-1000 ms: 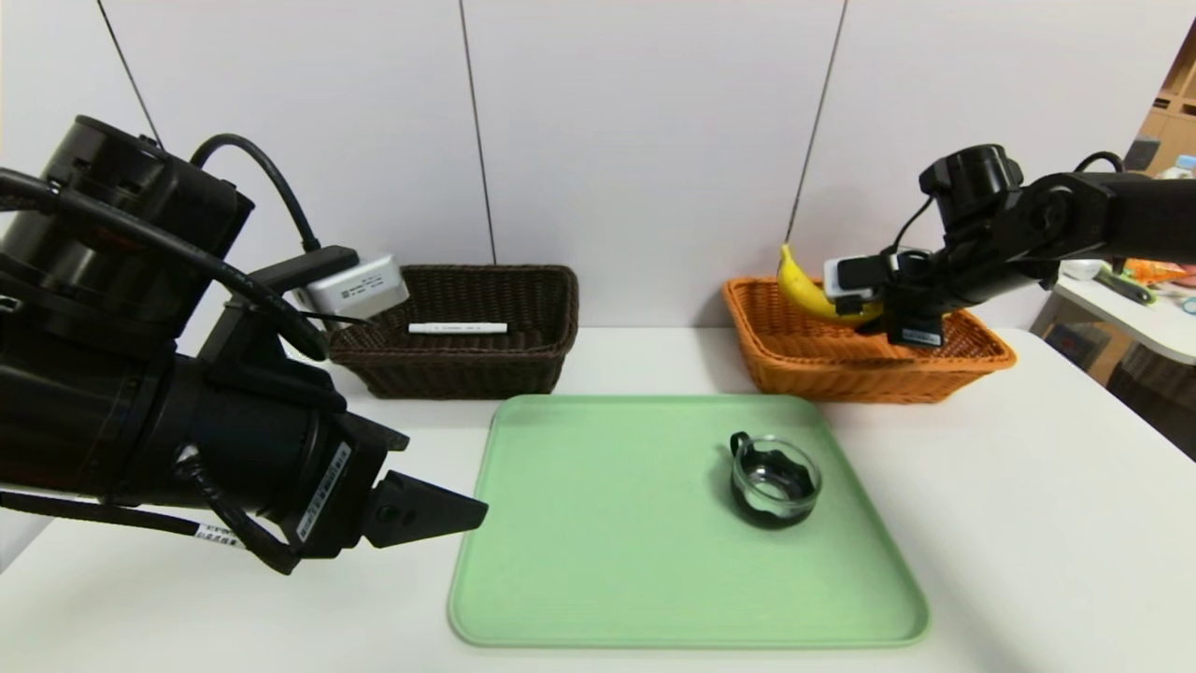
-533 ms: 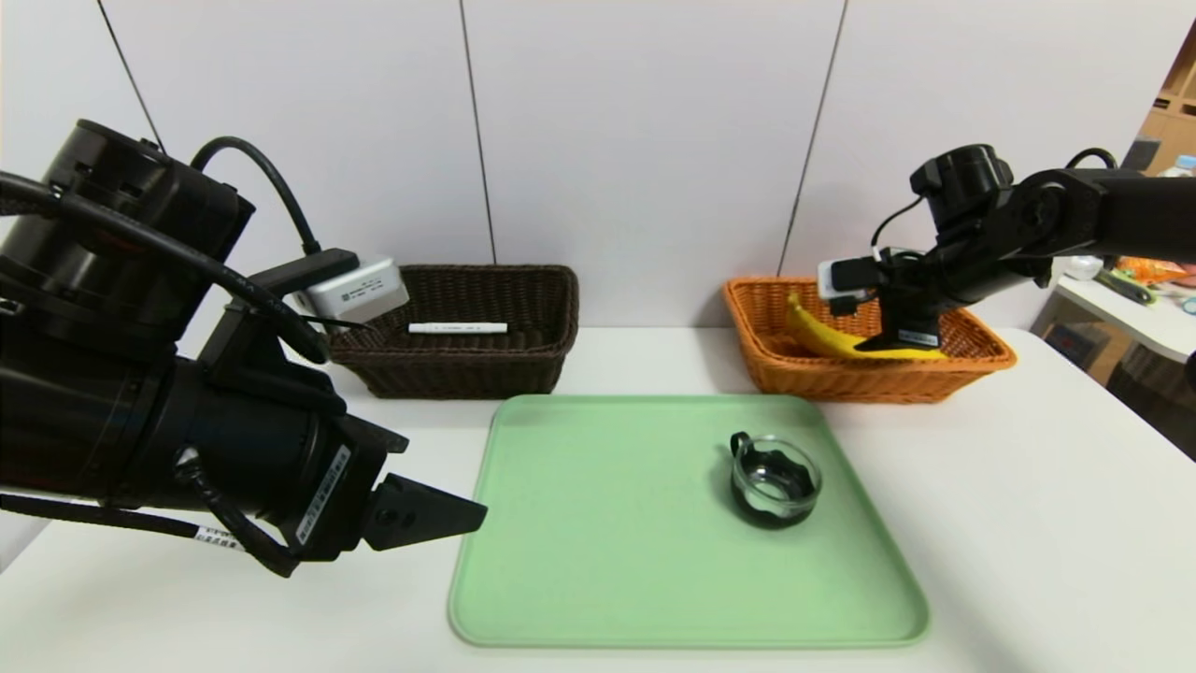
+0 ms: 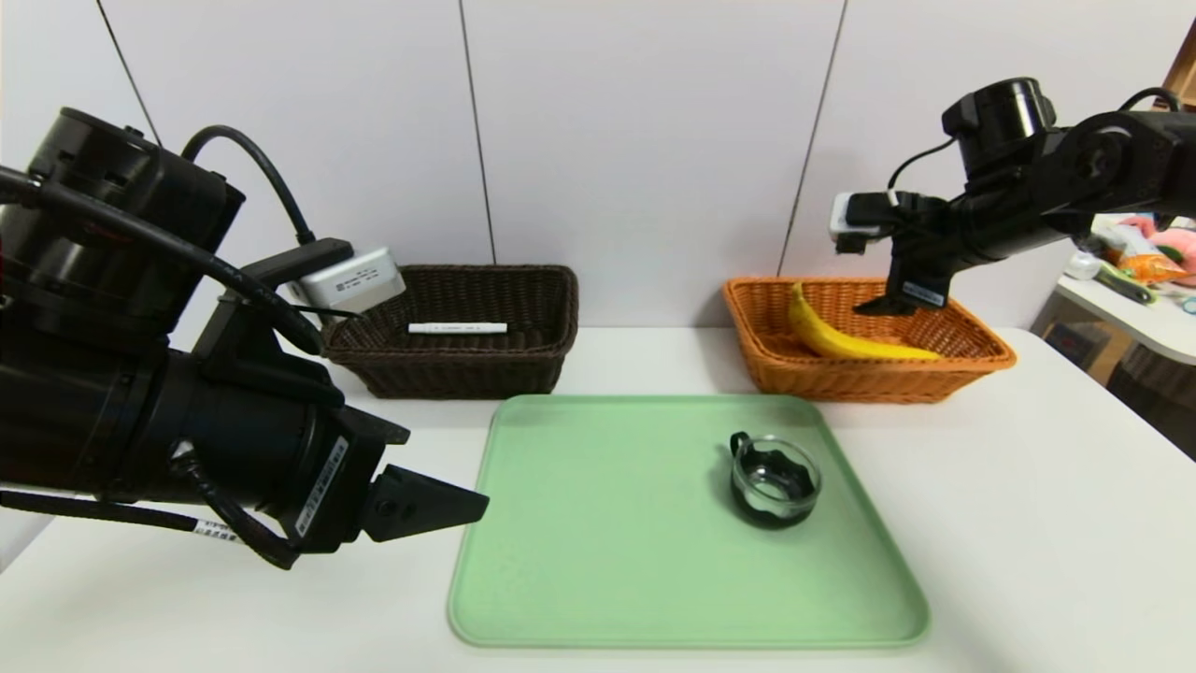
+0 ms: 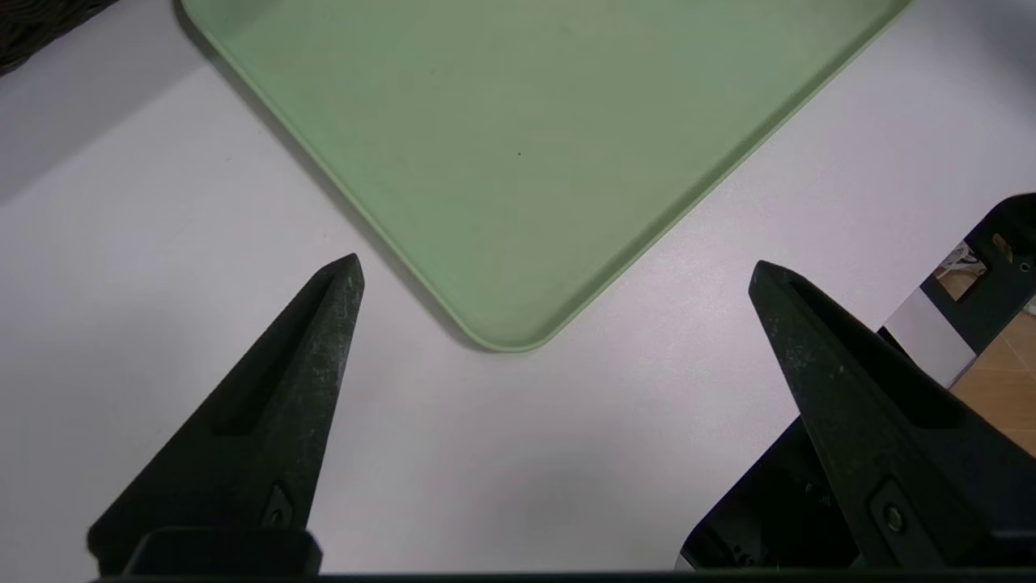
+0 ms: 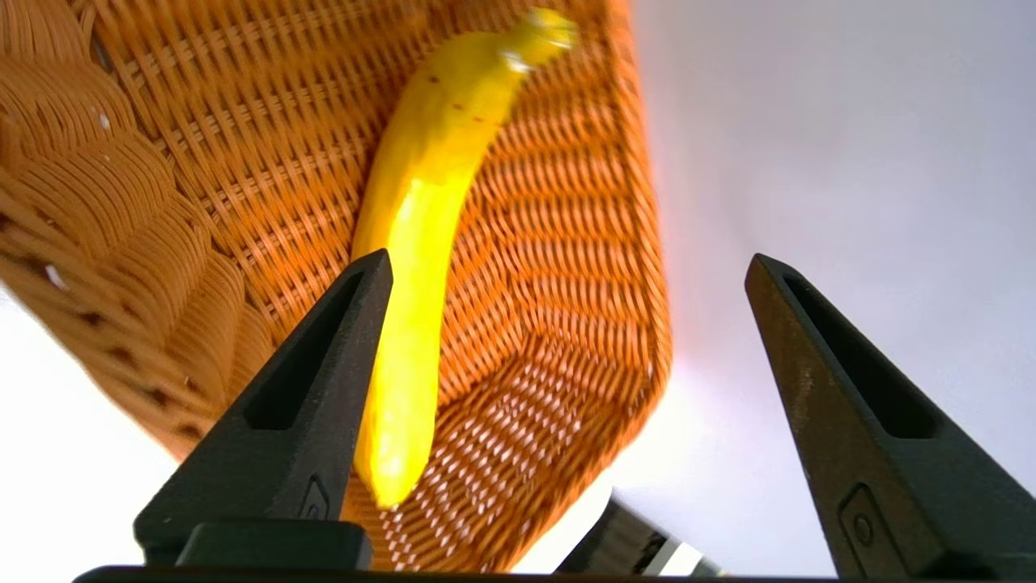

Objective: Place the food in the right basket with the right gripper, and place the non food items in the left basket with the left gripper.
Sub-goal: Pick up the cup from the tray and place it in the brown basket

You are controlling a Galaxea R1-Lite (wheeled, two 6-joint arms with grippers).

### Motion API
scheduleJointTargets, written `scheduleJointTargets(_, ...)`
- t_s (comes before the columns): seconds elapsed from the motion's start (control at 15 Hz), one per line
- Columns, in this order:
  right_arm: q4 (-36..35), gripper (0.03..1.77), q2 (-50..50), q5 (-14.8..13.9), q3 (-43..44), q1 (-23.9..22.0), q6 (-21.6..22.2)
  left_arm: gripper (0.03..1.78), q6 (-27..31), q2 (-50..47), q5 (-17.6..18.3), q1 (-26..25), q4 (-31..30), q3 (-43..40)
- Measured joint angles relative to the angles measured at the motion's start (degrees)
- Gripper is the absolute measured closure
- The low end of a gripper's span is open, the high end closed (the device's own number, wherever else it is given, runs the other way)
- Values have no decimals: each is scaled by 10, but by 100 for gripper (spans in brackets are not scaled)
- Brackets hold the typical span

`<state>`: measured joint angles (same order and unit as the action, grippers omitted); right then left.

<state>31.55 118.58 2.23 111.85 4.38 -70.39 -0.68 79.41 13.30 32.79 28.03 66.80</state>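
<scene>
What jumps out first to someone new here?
Probably the bright yellow banana lying in the orange wicker basket, with the open right gripper hovering above. Next, the big black left gripper, open over the near-left corner of the green tray. Then the glass cup standing alone on that tray, toward its right side.
</scene>
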Motion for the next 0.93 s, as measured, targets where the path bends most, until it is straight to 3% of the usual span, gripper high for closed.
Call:
scheduleJointTargets(0.27,61,20,-59,1,0,14,123,12,2,-6,1,0,-6,2)
scheduleJointTargets(0.53,126,16,-125,2,-16,30,315,12,1,-7,1,0,-13,2)
scheduleJointTargets(0.93,137,12,-248,2,-203,46,557,12,1,16,1,1,-49,5)
